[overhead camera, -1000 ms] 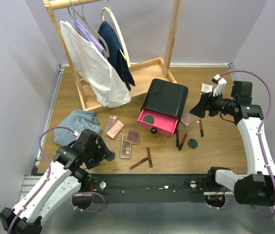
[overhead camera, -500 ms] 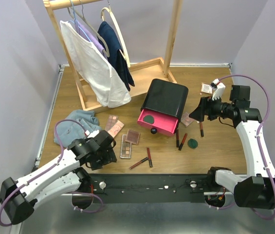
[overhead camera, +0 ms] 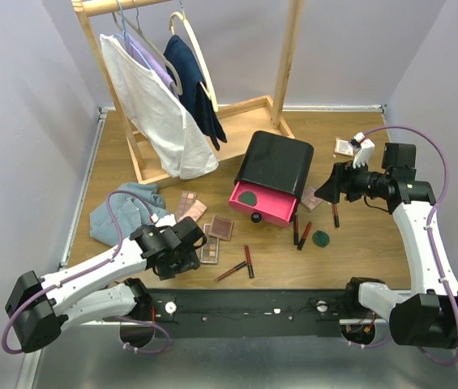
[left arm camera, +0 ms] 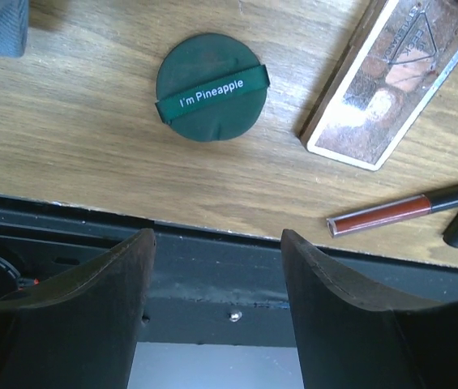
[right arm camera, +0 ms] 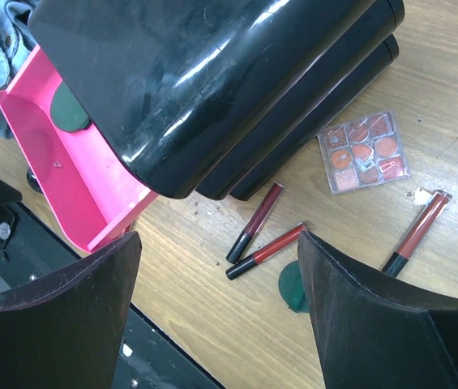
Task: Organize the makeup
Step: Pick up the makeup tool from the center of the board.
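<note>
1. Far left, the wooden clothes rack point(overhead camera: 287, 73) stands tall with garments hanging on it.
2. In the middle of the table, the black box point(overhead camera: 276, 162) has a pink drawer point(overhead camera: 273, 209) pulled out toward the near side, and a green compact point(overhead camera: 247, 197) lies inside it.
3. To the left of the box, the blue cloth point(overhead camera: 123, 211) sits crumpled on the wood.
4. The left gripper point(left arm camera: 216, 243) hovers at the near left edge with its jaws apart and nothing between them.
5. The right gripper point(right arm camera: 219, 243) hangs just right of the box, with its jaws wide apart and empty.
6. Ahead of the left gripper lies an eyeshadow palette point(left arm camera: 383, 89), and left of that a second green compact point(left arm camera: 212, 85).
7. Below the right gripper sits a square blush case point(right arm camera: 365, 151).
8. Near it are slim lip tubes point(right arm camera: 265, 250), with a third green compact point(overhead camera: 321, 238) beside them.
</note>
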